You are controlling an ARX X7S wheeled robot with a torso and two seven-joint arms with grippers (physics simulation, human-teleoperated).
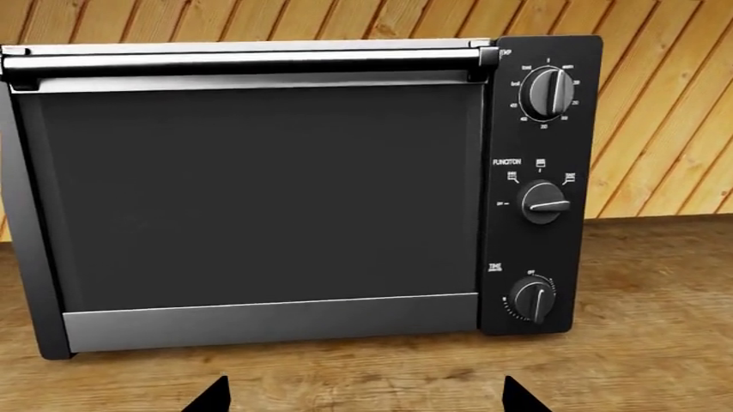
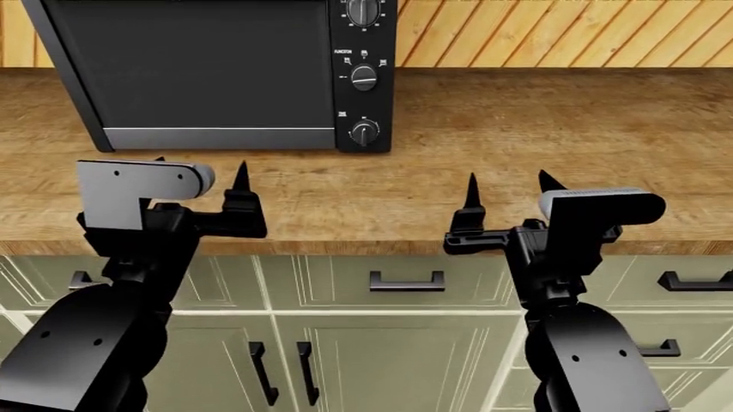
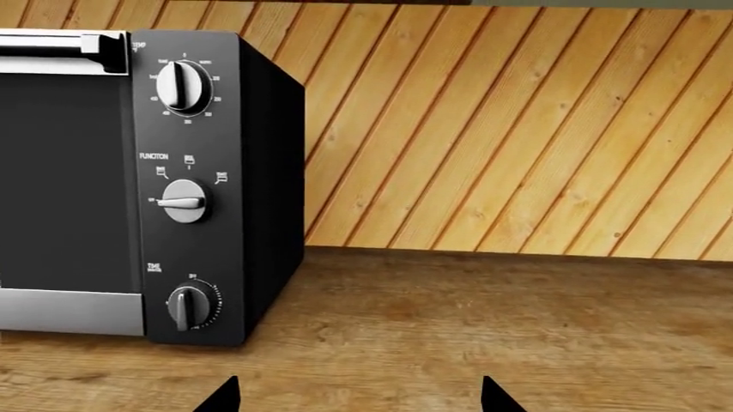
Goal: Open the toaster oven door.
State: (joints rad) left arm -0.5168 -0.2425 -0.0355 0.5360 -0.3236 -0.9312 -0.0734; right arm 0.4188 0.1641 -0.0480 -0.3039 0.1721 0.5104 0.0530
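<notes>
The black toaster oven [image 2: 218,69] stands at the back left of the wooden counter. Its dark glass door [image 1: 252,193] is closed, with a silver bar handle [image 1: 246,60] along the top edge and a grey strip [image 1: 269,319] along the bottom. Three black knobs [image 1: 544,202] sit on its right side strip. My left gripper [image 2: 201,184] is open and empty, hovering in front of the door, well short of it. My right gripper [image 2: 506,193] is open and empty, over the counter to the right of the oven [image 3: 137,180].
The wooden counter [image 2: 516,129] runs to a front edge just under both grippers. A slatted wooden wall [image 2: 572,34] stands behind. Pale green cabinet doors with black handles [image 2: 407,281] are below the counter.
</notes>
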